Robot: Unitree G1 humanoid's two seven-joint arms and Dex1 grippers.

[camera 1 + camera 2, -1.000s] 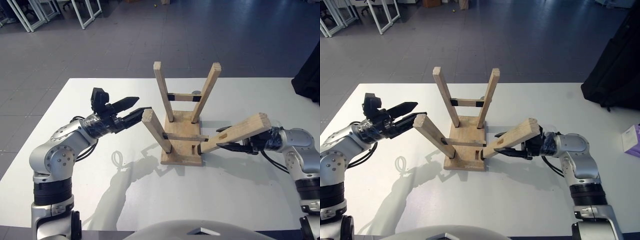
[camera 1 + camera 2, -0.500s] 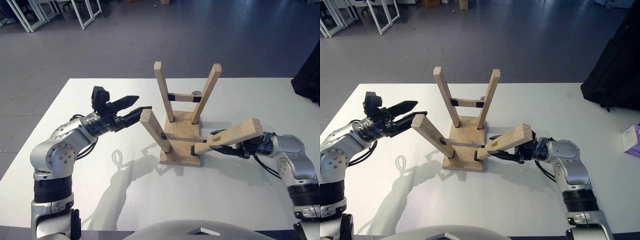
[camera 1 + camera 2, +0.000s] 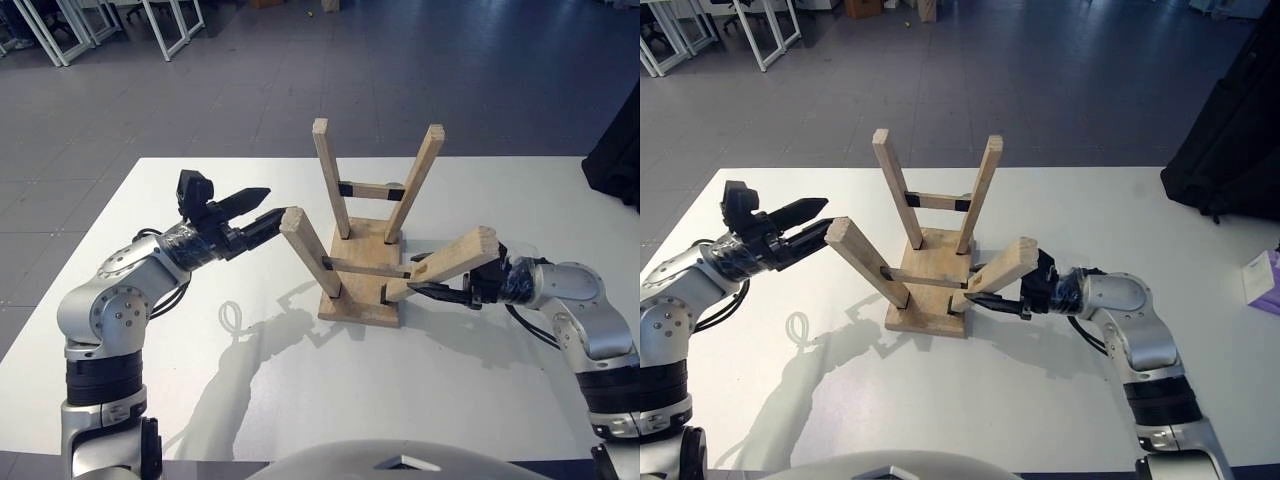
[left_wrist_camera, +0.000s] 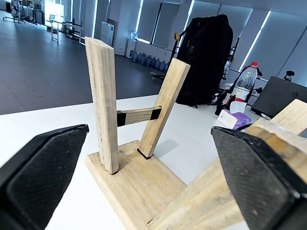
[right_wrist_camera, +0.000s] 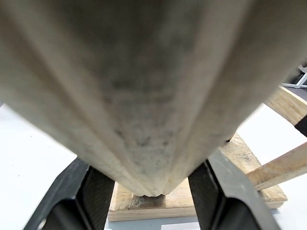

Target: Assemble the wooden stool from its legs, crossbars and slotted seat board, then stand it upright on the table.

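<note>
While the flat, rectangular seat board [image 3: 360,312] lies on the smooth white table [image 3: 300,400], two square-cut rear legs [image 3: 331,180] of pale wood rise from it at twelve o'clock. A thin crossbar [image 3: 370,190] with dark-banded ends joins them. At nine o'clock the left gripper [image 3: 272,203] has its black, textured fingers spread wide beside the blunt end of the left slanting leg [image 3: 312,255]. At three o'clock the right gripper [image 3: 440,288] clamps the right slanting leg [image 3: 448,262].
</note>
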